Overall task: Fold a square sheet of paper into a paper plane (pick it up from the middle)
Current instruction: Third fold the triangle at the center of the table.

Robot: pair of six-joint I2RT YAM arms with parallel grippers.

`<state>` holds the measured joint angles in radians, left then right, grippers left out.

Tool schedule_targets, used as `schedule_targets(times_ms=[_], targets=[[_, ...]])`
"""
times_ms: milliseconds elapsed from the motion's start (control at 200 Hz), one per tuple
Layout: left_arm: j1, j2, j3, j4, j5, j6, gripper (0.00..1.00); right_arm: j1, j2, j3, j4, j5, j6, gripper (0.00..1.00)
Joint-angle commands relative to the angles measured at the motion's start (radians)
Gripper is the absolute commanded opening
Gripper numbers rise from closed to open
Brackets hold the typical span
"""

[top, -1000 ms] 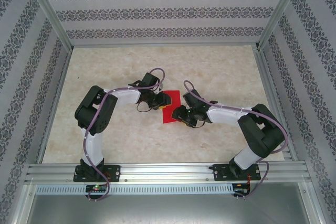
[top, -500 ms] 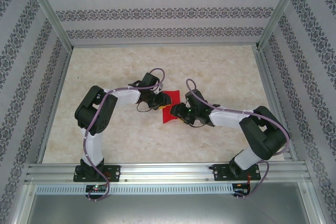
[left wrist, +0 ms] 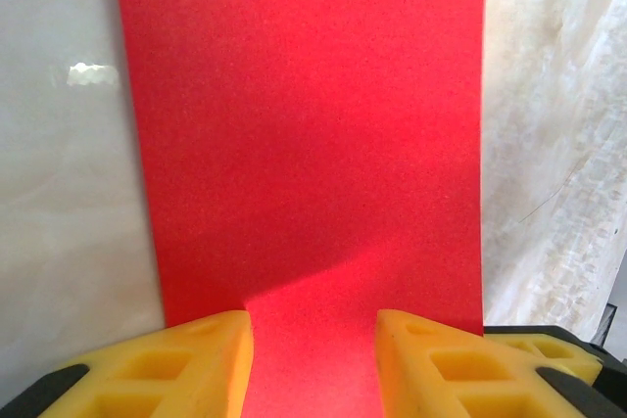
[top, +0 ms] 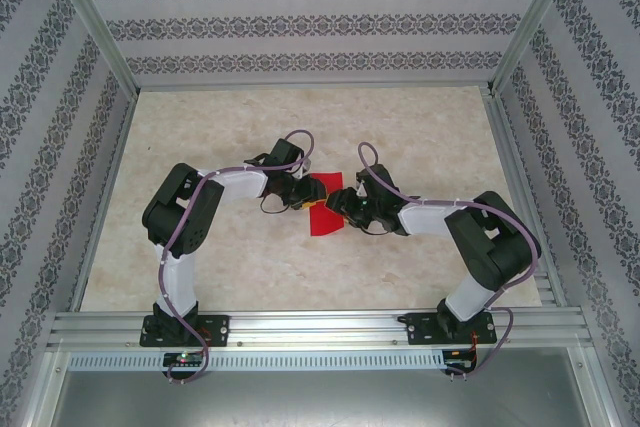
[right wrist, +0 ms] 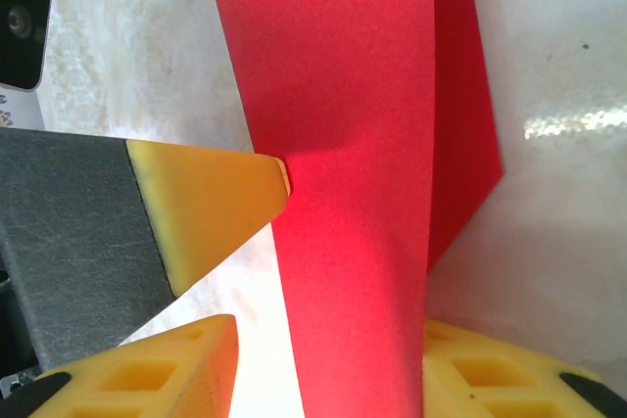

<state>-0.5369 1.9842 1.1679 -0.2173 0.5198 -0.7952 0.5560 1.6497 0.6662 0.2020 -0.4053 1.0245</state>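
Fingers of the left gripper stand apart, straddling the square sheet of paper, which lies as a narrow strip at mid-tabletop. Light, limp and easily creased, it probably wants a gentle mid-edge pinch. The right gripper, likewise spread, brackets a raised flap.

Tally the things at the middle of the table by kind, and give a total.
Red paper sheet: 1
Robot grippers: 2 (left gripper, right gripper)
Total: 3
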Motion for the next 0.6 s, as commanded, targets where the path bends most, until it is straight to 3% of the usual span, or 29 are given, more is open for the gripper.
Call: schedule_targets(times_ms=[0, 170, 594], targets=[[0.008, 0.061, -0.051, -0.099, -0.076, 0.004, 0.40, 0.002, -0.036, -0.027, -0.030, -0.011, 0.023, 0.44], [0.010, 0.059, -0.050, -0.100, -0.074, 0.007, 0.40, 0.012, -0.092, -0.084, -0.036, -0.016, 0.079, 0.38], [0.011, 0.041, -0.029, -0.102, -0.050, 0.024, 0.40, 0.041, -0.185, -0.110, -0.128, 0.071, 0.132, 0.10]])
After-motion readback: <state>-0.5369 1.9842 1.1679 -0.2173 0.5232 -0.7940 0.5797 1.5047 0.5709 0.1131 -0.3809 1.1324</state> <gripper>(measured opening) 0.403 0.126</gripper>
